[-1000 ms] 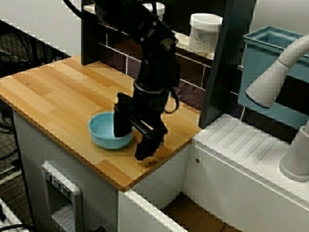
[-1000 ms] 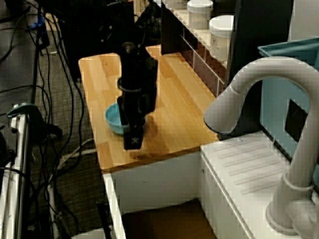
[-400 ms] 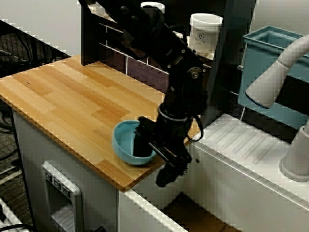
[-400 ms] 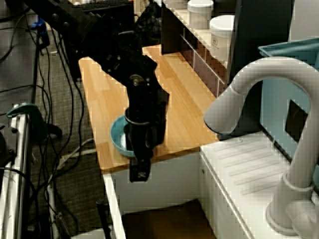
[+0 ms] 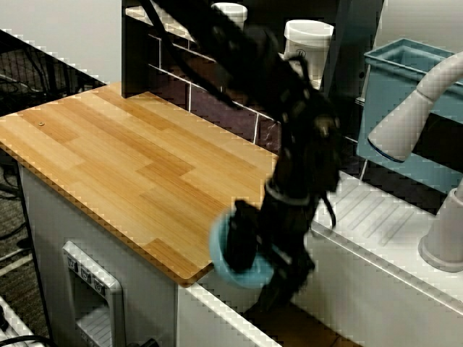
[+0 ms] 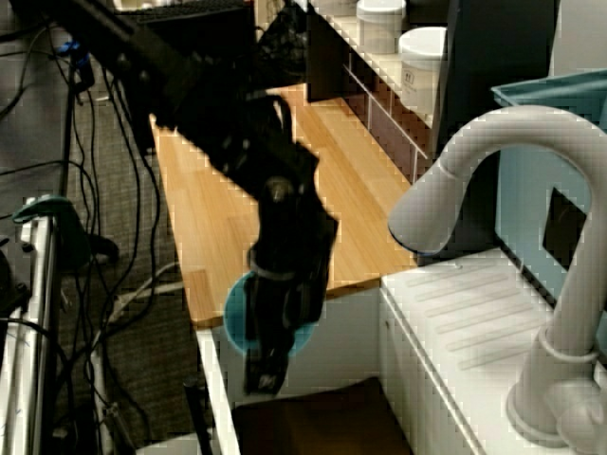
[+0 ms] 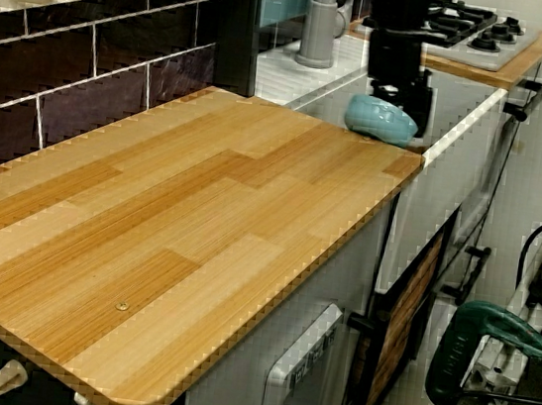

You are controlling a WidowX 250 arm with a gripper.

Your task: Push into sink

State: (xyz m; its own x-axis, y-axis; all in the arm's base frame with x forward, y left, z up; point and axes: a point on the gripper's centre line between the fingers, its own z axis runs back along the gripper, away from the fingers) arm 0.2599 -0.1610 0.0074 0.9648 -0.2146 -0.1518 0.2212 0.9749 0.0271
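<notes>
Since a second ago the blue bowl (image 5: 242, 262) has slid from mid-bench past its sink-side edge, tipping with the gripper (image 5: 278, 278), one finger seemingly inside it, spread unclear, over the sink (image 6: 313, 417), yet to drop; faucet (image 6: 493, 190) and drainboard (image 5: 376, 217) stand clear.

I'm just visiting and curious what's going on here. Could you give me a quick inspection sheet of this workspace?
Surface: wooden counter, bare on top.
Job's things: blue bowl tipped past the counter's edge, above the sink, not yet inside.
Clutter: white jars on the back shelf; teal bin behind the drainboard.
Grippers: gripper at the bowl, over the sink; open or shut cannot be told.
Cables: loose cables on the floor beside the counter.
Surroundings: grey faucet, stove, green tool.
</notes>
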